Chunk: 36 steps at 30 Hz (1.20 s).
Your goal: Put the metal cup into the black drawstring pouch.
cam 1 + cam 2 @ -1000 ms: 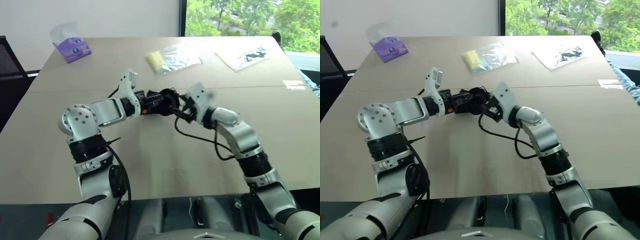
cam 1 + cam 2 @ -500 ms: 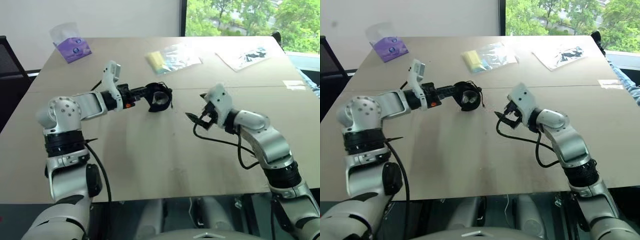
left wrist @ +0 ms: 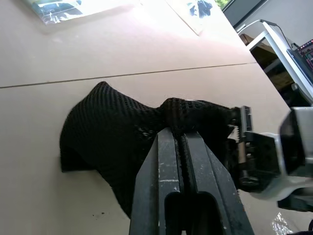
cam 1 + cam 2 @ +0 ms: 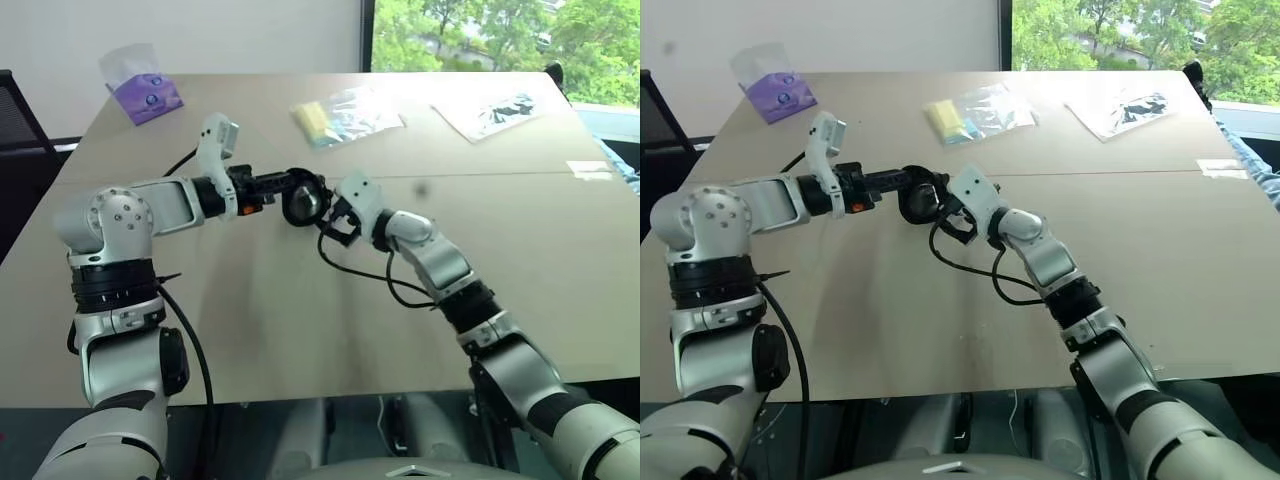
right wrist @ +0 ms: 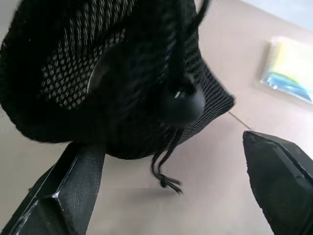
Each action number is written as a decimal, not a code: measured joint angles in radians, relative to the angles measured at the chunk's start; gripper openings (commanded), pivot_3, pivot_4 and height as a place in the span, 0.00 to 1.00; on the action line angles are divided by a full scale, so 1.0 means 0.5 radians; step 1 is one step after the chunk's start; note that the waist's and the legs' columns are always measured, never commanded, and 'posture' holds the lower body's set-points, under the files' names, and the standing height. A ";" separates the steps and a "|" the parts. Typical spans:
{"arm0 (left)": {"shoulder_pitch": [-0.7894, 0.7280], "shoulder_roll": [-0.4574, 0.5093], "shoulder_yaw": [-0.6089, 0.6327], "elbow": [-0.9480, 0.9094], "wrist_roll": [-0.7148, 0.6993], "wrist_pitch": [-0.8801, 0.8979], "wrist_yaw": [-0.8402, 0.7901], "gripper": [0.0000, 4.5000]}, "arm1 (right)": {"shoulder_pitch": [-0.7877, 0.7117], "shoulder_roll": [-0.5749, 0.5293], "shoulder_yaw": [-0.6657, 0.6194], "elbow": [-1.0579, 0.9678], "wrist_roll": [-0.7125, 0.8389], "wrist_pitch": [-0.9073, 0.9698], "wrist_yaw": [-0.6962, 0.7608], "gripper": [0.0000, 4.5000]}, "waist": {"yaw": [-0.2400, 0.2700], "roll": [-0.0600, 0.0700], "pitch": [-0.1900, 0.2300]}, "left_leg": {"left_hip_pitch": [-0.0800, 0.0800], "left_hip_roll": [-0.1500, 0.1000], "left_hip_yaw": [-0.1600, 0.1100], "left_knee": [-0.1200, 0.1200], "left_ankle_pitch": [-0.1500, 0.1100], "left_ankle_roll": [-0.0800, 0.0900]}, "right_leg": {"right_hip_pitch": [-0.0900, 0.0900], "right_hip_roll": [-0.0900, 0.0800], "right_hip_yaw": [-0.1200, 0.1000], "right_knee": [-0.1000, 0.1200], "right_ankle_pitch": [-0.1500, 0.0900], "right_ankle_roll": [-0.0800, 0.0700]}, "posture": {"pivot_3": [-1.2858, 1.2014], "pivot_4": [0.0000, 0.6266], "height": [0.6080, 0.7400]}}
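Black drawstring pouch (image 4: pixel 304 199) off table (image 4: pixel 300 300) — purple tissue pack (image 4: pixel 146 96) far.

pouch (image 4: pixel 305 200) hangs above table (image 4: pixel 300 320), between both grippers.

The black drawstring pouch (image 3: pixel 112 142) is a soft bag of black mesh fabric. It is held above the table (image 4: pixel 300 300), not resting on it. Part of its fabric is gathered into a bunch and pinched between the fully closed fingers of the left pincer (image 3: pixel 182 134). The body of the pouch hangs from that bunch as a rounded, bulging sack. A thin black cord (image 5: pixel 168 152) with a round black stopper (image 5: pixel 186 105) hangs from the pouch, its frayed end dangling free. The metal cup can be seen inside the pouch, through its open mouth.
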 measured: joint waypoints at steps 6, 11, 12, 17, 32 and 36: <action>0.113 -0.001 0.125 -0.144 -0.045 0.094 0.073 0.00 | -0.005 -0.008 -0.066 0.121 -0.006 -0.114 0.005 0.21 | -0.001 0.000 0.000 | 0.000 0.000 0.000 -0.001 0.000 0.000 | 0.000 0.000 0.000 0.000 0.000 0.000 | 0.52 0.24 1.00; 0.128 -0.002 0.161 -0.158 -0.057 0.108 0.089 0.00 | 0.048 -0.062 -0.101 0.040 -0.008 -0.121 0.054 0.05 | 0.001 0.000 0.000 | 0.000 0.000 0.000 -0.001 0.000 0.000 | 0.000 0.000 0.000 0.000 0.000 0.000 | 0.52 0.24 1.00; 0.130 -0.002 0.164 -0.158 -0.057 0.108 0.088 0.00 | 0.063 -0.072 -0.103 0.017 -0.004 -0.122 0.068 0.05 | 0.001 0.000 0.000 | 0.000 0.000 0.000 -0.001 0.000 0.000 | 0.000 0.000 0.000 0.000 0.000 0.000 | 0.52 0.24 1.00; 0.141 0.021 0.159 -0.129 -0.052 0.067 0.045 0.00 | 0.141 -0.107 -0.116 -0.122 0.006 -0.096 0.130 0.05 | -0.004 0.000 0.000 | 0.000 0.000 0.000 -0.001 0.000 0.000 | 0.000 0.000 0.000 0.000 0.000 0.000 | 0.52 0.24 1.00; 0.417 0.070 0.068 -0.430 -0.154 -0.183 -0.283 0.70 | 0.125 -0.420 -0.277 -0.954 -0.037 0.277 0.075 0.00 | 0.009 0.001 0.001 | 0.000 0.000 0.000 -0.005 0.000 0.000 | -0.001 -0.003 0.006 -0.001 0.000 0.000 | 0.52 0.24 1.00; 0.353 0.018 0.068 -0.514 -0.258 -0.247 -0.324 0.70 | -0.024 -0.543 -0.313 -1.237 0.006 0.451 0.136 0.00 | 0.009 0.001 0.002 | 0.000 0.000 0.000 -0.005 0.000 0.000 | -0.001 -0.003 0.006 -0.001 0.000 0.000 | 0.52 0.24 1.00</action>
